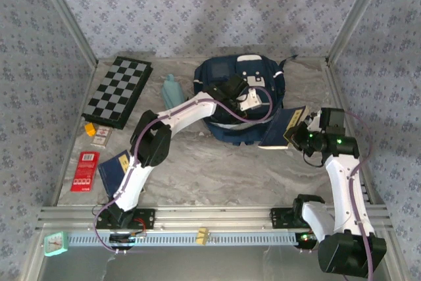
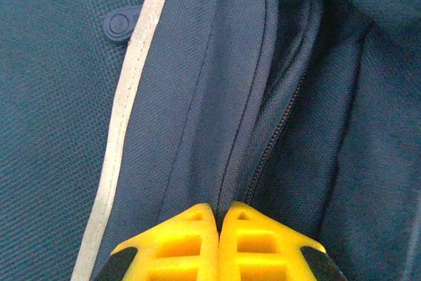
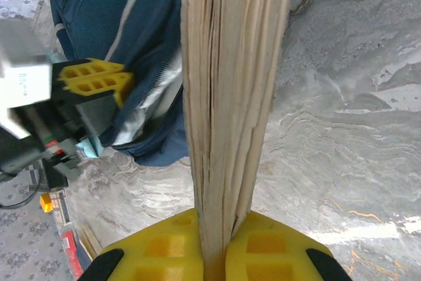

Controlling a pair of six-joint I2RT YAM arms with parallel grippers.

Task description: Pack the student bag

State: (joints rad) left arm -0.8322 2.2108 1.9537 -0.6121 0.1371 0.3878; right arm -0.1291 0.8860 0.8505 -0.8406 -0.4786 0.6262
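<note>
Marbled grey tabletop (image 1: 217, 162) lies between patterned walls, and we see the student bag (image 1: 227, 74) lying at its far middle. Our left arm stretches diagonally across to it, with the left tool (image 2: 218, 218) clenched on a fold of the bag's fabric beside the zipper (image 2: 277, 129). Our right arm bends up at the right side. The right tool (image 3: 214, 228) grasps a thick book (image 3: 230, 97) just beside the bag. What the bag holds is hidden from us.
</note>
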